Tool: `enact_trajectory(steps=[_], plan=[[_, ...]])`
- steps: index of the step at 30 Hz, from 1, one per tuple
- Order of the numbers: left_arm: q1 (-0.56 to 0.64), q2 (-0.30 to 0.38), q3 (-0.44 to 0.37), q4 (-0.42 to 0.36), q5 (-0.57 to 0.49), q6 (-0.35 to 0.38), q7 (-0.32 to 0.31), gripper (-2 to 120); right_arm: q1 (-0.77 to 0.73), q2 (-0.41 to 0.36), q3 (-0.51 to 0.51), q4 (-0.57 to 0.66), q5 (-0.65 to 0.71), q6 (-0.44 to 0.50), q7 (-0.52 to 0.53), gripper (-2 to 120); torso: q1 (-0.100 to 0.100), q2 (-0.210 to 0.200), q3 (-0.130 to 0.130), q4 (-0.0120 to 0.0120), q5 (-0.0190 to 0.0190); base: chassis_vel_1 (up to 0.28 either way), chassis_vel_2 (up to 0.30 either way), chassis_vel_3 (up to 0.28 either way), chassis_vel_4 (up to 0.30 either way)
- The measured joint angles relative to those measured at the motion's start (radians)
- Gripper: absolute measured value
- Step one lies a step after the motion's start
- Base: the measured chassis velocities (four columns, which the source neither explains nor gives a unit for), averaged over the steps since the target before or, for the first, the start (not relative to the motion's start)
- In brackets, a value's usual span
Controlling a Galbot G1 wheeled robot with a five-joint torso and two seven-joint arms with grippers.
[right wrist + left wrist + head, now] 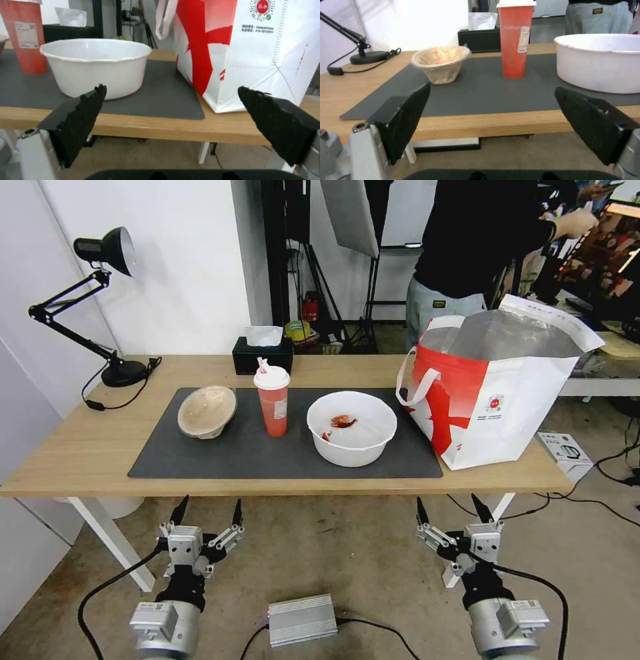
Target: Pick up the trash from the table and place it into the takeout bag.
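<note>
On the dark grey mat [253, 453] of the light-wood table [80, 447] stand a tan pulp bowl [207, 411] [440, 63], a red drink cup [272, 399] [515, 40] [26, 40] with white lid and pink straw, and a wide white bowl [351, 427] [600, 62] [96, 66] with red food bits. The takeout bag [497, 387] [253, 50], white with a red pattern and foil lining, stands open at the table's right end. My left gripper [208, 511] [491, 95] and right gripper [453, 509] [171, 95] are open in front of the table's front edge, holding nothing.
A black desk lamp [100, 307] with its cord stands at the back left. A black tissue box [263, 352] sits behind the cup. A silver box [301, 619] lies on the floor between my arms. A small carton [565, 450] lies beyond the table's right end.
</note>
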Motion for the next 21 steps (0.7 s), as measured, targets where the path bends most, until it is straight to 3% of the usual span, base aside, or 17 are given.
enact_trajectory(steps=[13,16,21], plan=[[0.005,-0.004,0.005,-0.005,0.0,0.0,-0.01,100,0.0,0.0,0.0,0.0,0.0,0.0,0.0,100,0.0,0.0,0.0,-0.0001,0.0,0.0,0.0,0.0,0.0],[0.034,-0.025,0.032,-0.034,0.003,-0.012,-0.061,100,0.002,-0.008,-0.003,0.0,0.0,-0.006,0.001,100,0.0,0.0,0.0,-0.0003,-0.0002,0.0,0.0,0.0,0.0],[0.089,-0.065,0.081,-0.084,0.008,-0.039,-0.144,100,0.031,-0.102,-0.046,0.036,0.01,-0.123,0.016,100,0.0,0.0,0.0,-0.0005,-0.0002,0.0,0.0,0.0,0.0]])
